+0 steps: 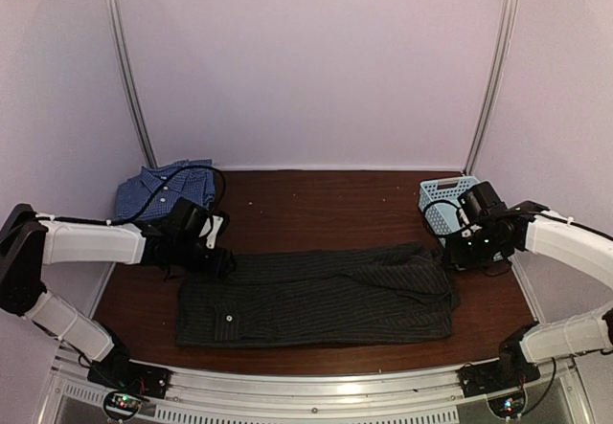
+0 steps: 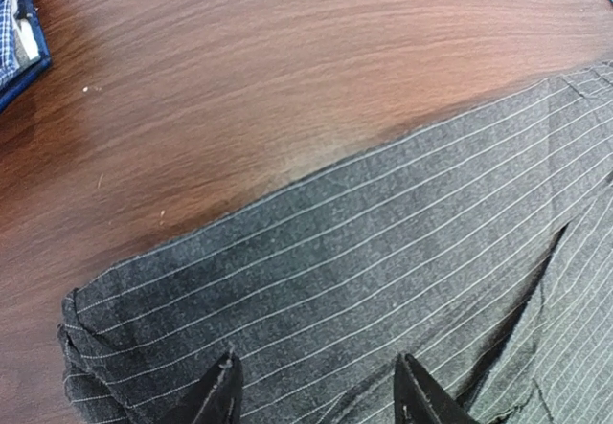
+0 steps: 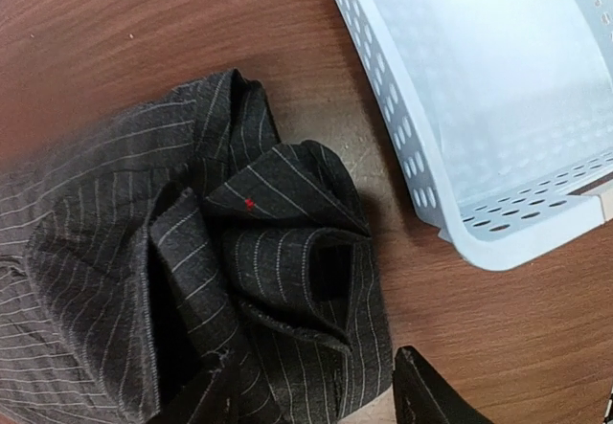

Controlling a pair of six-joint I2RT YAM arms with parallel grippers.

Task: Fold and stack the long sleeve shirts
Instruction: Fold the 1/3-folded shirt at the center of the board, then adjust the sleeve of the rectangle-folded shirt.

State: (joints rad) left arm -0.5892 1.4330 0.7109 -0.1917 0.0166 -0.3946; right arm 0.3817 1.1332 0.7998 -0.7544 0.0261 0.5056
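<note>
Black pinstriped collared shirt (image 1: 316,300) spread across brown wooden bench (image 1: 316,204); left end effector (image 2: 316,374) at nine o'clock, right end effector (image 3: 318,367) at three, both part-open, empty.

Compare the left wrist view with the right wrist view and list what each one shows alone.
Left wrist only: a corner of the blue checked shirt and a flat, straight edge of the black pinstriped shirt. Right wrist only: the inside of the light blue basket and that shirt's bunched collar with its red tag. Both: the black pinstriped shirt on the wooden table, with the left fingers and right fingers spread apart at the bottom edge.
</note>
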